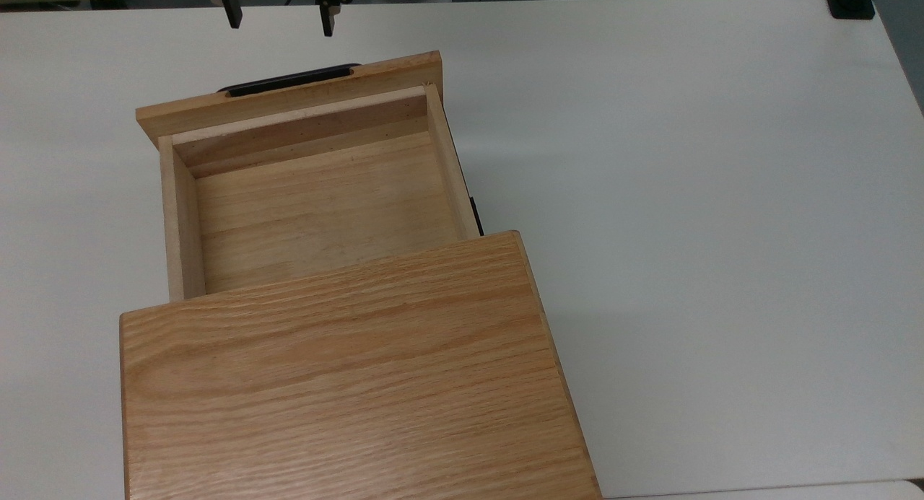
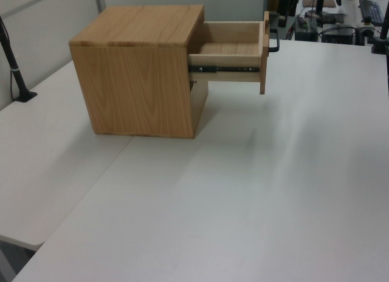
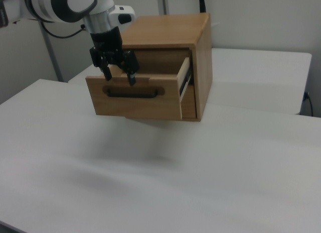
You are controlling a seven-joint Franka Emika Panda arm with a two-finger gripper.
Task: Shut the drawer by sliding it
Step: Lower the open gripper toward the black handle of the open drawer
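The oak drawer [image 1: 317, 204] stands pulled far out of the oak cabinet [image 1: 346, 370] toward the top view's upper edge, and it is empty. Its wider front panel [image 1: 289, 99] carries a thin black bar handle [image 1: 289, 80]. My gripper [image 1: 280, 16] hovers open just beyond the handle, touching nothing, with its two black fingers set wide apart. In the right view the gripper [image 3: 120, 80] hangs in front of the panel's top edge, above the handle [image 3: 134, 92]. The left view shows the drawer [image 2: 234, 48] from the side, sticking out of the cabinet [image 2: 140, 69] on a black slide rail.
The cabinet stands on a white table [image 1: 722, 233]. A black clamp [image 1: 852, 2] sits at the table's far corner on the top view's right. At the left view's left a black post [image 2: 15, 69] rises from the table edge.
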